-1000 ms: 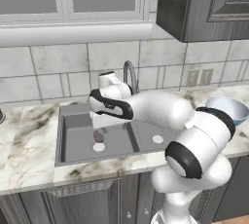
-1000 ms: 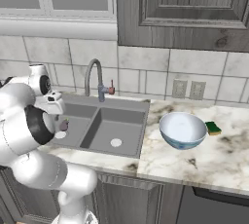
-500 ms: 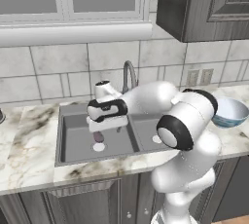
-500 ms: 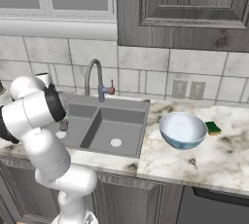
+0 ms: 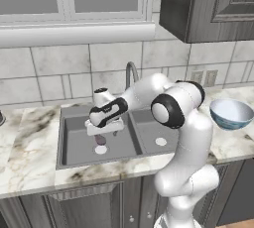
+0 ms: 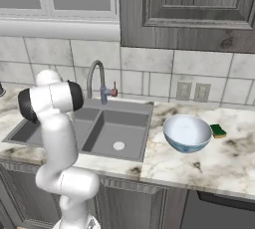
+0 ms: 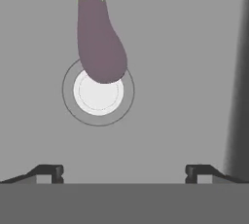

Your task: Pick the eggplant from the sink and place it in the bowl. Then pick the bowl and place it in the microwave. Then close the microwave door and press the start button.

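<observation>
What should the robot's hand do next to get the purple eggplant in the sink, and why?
Probably shift left a little to line up over the eggplant before lowering. The open gripper hangs above the dark grey sink, and the small purple eggplant with the green cap lies on the pale round drain, ahead of the fingertips, not yet between them.

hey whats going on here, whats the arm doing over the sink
The white robot arm is reaching down into the left basin of the dark grey double sink, with its open two-finger gripper hovering above the small dark purple eggplant. The eggplant lies on the basin floor, its rounded end over the pale round drain, not yet grasped. The blue-patterned round bowl sits empty on the marble counter right of the sink.
</observation>
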